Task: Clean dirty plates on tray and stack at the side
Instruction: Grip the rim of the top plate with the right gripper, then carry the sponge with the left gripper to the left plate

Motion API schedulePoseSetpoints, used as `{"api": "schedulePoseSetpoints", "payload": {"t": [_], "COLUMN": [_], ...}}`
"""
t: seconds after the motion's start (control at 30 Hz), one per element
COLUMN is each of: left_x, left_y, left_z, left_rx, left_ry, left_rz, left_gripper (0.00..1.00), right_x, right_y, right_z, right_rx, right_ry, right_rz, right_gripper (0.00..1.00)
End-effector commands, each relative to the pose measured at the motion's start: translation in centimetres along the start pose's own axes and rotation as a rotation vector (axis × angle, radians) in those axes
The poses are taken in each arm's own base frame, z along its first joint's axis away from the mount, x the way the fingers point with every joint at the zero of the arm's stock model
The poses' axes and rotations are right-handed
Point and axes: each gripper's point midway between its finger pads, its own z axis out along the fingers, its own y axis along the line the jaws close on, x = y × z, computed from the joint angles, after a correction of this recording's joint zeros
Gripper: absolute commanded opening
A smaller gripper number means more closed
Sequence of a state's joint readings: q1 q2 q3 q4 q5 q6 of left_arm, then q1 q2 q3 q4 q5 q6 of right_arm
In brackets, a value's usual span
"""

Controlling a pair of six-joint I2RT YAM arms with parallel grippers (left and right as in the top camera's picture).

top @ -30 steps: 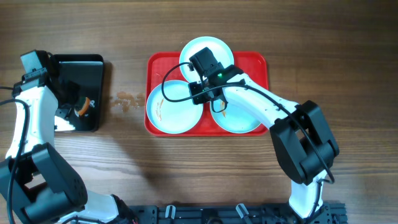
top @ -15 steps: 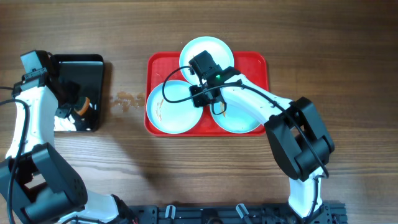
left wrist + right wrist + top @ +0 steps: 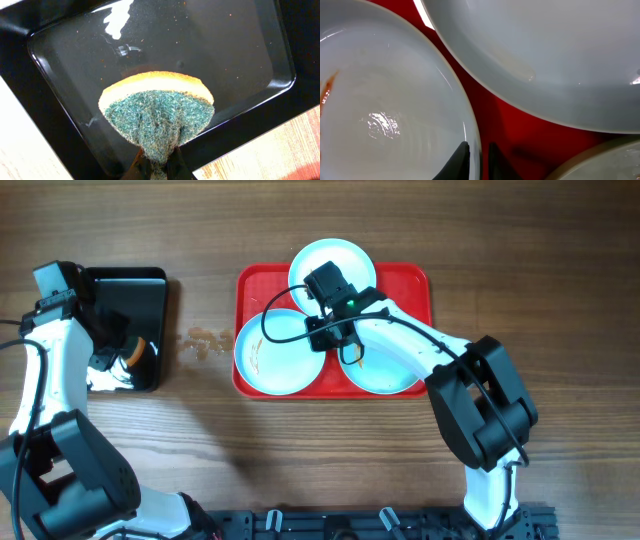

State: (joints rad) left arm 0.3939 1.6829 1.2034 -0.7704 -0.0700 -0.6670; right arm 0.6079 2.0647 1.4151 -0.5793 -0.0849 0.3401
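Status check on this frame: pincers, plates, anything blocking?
Left pincer shut on sponge over black tray. Right pincer straddling rim of left plate, closure unclear. Three plates on red tray. Nothing blocking.

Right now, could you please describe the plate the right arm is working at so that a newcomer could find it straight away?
Start at the red tray in the middle of the table. Three pale plates lie on it, and the one meant is the front-left plate, nearest the black tray. It has an orange-brown smear at its left side.

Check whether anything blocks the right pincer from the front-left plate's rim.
Nothing visible does: the right pincer sits right at the rim of the round pale front-left plate, above the red plastic tray.
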Motion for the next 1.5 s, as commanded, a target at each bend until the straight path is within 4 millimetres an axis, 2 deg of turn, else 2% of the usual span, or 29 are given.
{"api": "schedulePoseSetpoints", "payload": {"t": [0.0, 0.17, 0.2, 0.27, 0.33, 0.43, 0.6, 0.67, 0.97, 1.07, 1.13, 1.2, 1.3, 1.47], "left_x": [-0.4, -0.4, -0.4, -0.4, -0.4, -0.1, 0.8, 1.2, 6.7, 7.4, 7.2, 8.4, 10.5, 13.3], "left_y": [0.0, 0.0, 0.0, 0.0, 0.0, -0.3, -1.4, -2.2, -7.5, -7.8, -7.6, -8.3, -9.9, -10.9], "left_z": [-0.6, -0.6, -0.6, -0.6, -0.6, -0.6, -0.7, -0.8, -3.5, -3.3, -3.0, -3.7, -5.2, -5.6], "left_rx": [0.003, 0.002, 0.002, 0.002, 0.003, 0.021, 0.086, 0.129, 0.498, 0.484, 0.450, 0.514, 0.641, 0.635], "left_ry": [-0.018, -0.018, -0.018, -0.018, -0.018, -0.001, 0.054, 0.079, 0.307, 0.284, 0.263, 0.317, 0.367, 0.400], "left_rz": [0.004, 0.004, 0.004, 0.004, 0.004, 0.005, 0.006, 0.057, 0.349, 0.442, 0.451, 0.456, 0.565, 0.648], "left_gripper": [0.04, 0.04, 0.04, 0.04, 0.04, 0.04, 0.04, 0.04, 0.04, 0.04, 0.04, 0.04, 0.04, 0.04], "right_x": [0.7, 1.3, 1.4, 1.4, 1.2, 1.1, 1.3, 1.2, 0.8, 0.9, 1.0, 1.2, 1.1, 1.3], "right_y": [-0.4, -0.6, -0.7, -0.7, -0.6, 0.0, 0.1, 0.2, 0.3, 0.3, 0.3, 0.4, 0.4, 0.3], "right_z": [0.8, 1.2, 1.3, 1.4, 1.4, 1.4, 1.6, 1.8, 2.1, 2.1, 2.1, 2.0, 2.0, 2.0], "right_rx": [0.019, 0.024, 0.025, 0.025, 0.020, -0.015, -0.022, -0.023, -0.028, -0.028, -0.034, -0.038, -0.039, -0.035], "right_ry": [0.023, 0.037, 0.041, 0.040, 0.031, 0.033, 0.040, 0.038, 0.024, 0.025, 0.032, 0.040, 0.036, 0.045], "right_rz": [0.011, 0.012, 0.012, 0.004, 0.004, 0.004, 0.043, 0.083, 0.087, 0.085, 0.089, 0.089, 0.089, 0.086], "right_gripper": [0.15, 0.23, 0.22, 0.13, 0.13, 0.04, 0.05, 0.04, 0.04, 0.04, 0.10, 0.11, 0.04, 0.04]}}
